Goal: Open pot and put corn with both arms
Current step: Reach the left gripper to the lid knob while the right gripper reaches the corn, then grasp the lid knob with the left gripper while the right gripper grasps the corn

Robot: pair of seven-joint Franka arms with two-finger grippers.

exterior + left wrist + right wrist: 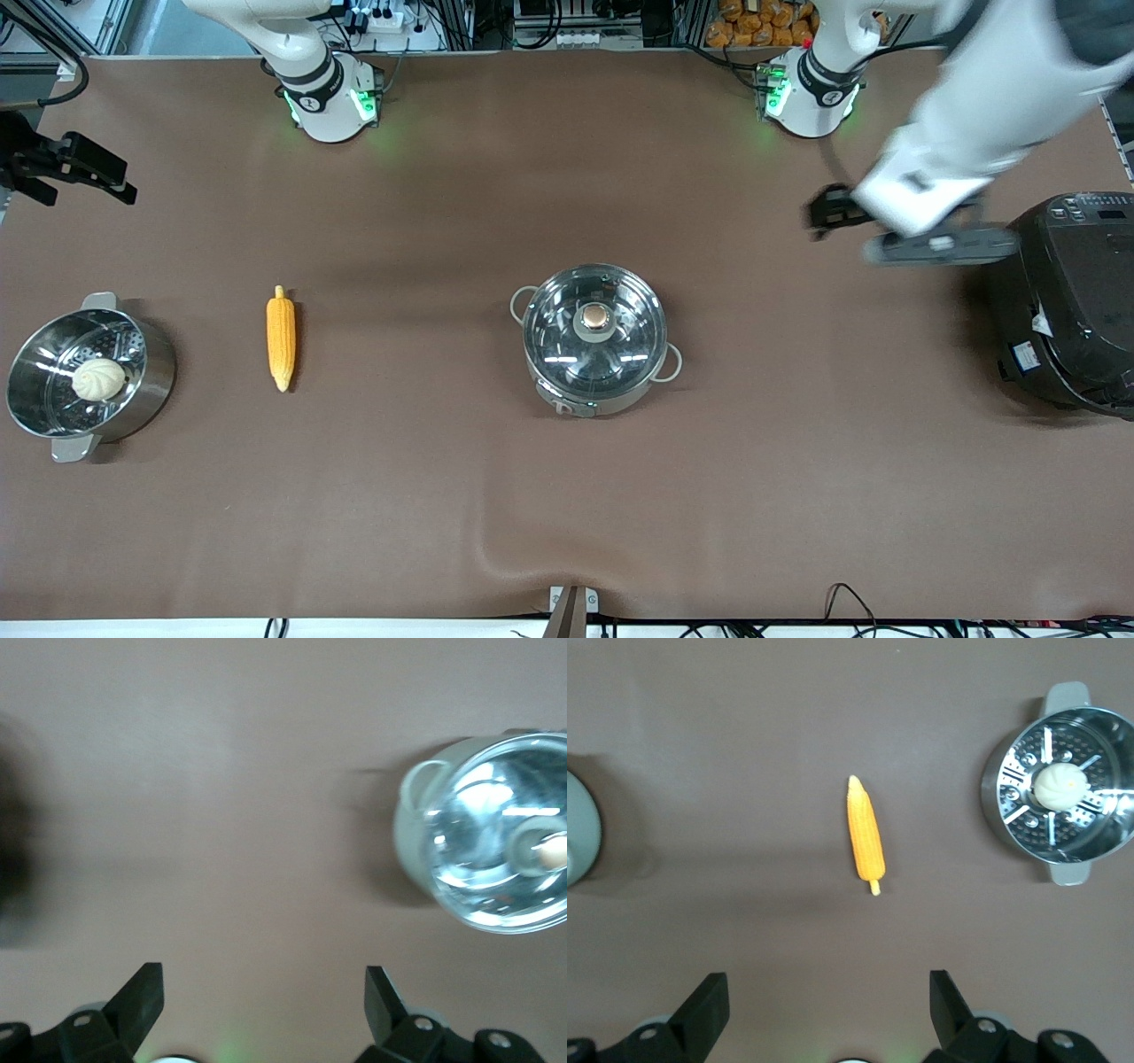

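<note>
Two robot arms: left arm (966, 115), right arm (301, 62). Two grippers: left gripper (828, 213), right gripper (62, 164) (each two-fingered, fingers spread apart in wrist views). Two steel pots: one lidded pot (595, 340), one steamer pot (84, 377) with perforated insert. One glass lid (595, 330) with one copper knob (596, 316). One corn cob (281, 337). One white bun (98, 379). One black cooker (1076, 301). One brown table (567, 496).
</note>
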